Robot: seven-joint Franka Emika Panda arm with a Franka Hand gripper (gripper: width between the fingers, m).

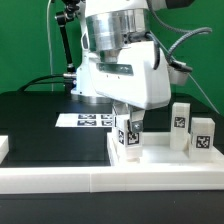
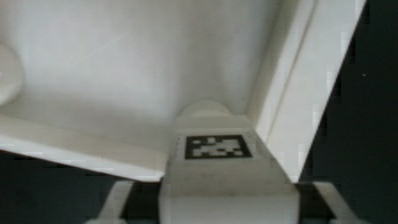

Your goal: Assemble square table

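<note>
We see the end effector (image 1: 130, 135) reaching down from the white arm, its two fingers pinching one tagged leg (image 1: 129, 139) from either side; in the wrist view that same leg (image 2: 221, 150) sits between the finger pads (image 2: 128, 200) with its black-and-white tag facing the camera. Directly below and around the end effector lies the square tabletop (image 1: 160, 160), a white slab with a raised rim, and the held leg stands upright over it, close to one rim (image 2: 302, 90); whether it touches the slab we cannot tell. Two more legs (image 1: 181, 123) and (image 1: 201, 138) stand upright on the slab, off to the exterior view's right of the end effector. Behind the end effector, the marker board (image 1: 85, 120) lies flat on the black worktop (image 1: 40, 125). A long white border wall (image 1: 110, 182) runs in front.
</note>
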